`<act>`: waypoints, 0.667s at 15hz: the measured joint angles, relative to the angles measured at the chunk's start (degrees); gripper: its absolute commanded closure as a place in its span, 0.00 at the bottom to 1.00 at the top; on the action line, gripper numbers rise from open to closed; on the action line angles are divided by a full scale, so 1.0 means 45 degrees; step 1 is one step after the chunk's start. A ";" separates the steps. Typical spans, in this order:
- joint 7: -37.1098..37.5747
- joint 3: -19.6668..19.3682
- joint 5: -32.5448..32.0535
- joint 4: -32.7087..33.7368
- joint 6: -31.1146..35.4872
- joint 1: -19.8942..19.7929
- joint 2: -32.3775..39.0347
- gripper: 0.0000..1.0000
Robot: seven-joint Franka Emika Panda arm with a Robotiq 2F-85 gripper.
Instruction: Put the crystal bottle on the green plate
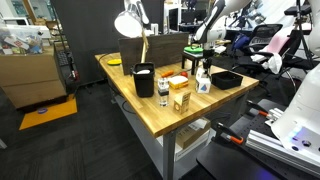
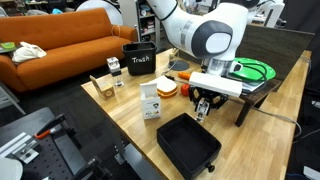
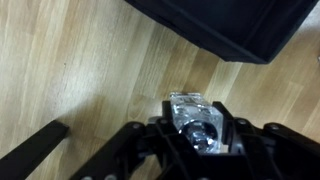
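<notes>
The crystal bottle (image 3: 194, 112) is a clear, square-sided glass bottle. In the wrist view it sits between the black jaws of my gripper (image 3: 197, 128), which is shut on it. In an exterior view the gripper (image 2: 203, 106) holds the bottle just above the wooden table, next to the black tray (image 2: 188, 146). The gripper also shows in an exterior view (image 1: 203, 70), low over the table by the tray (image 1: 226, 79). The green plate (image 2: 253, 68) lies behind the arm on a dark surface at the table's far side and is partly hidden.
A black bin (image 2: 138, 58) marked Trash, a white carton (image 2: 150, 101), some toy food (image 2: 167, 88) and small boxes (image 2: 112, 68) stand on the table. A lamp (image 1: 130, 22) rises at its back. The tray's corner (image 3: 230, 25) lies close beyond the bottle.
</notes>
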 measured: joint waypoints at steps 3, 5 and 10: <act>0.0165 0.0043 0.0149 0.0018 0.0023 -0.0022 -0.0114 0.82; 0.0318 0.0043 0.0157 -0.0013 0.0064 -0.0033 -0.0321 0.82; 0.1689 -0.0417 0.0079 -0.1021 0.0276 -0.0059 -0.1902 0.82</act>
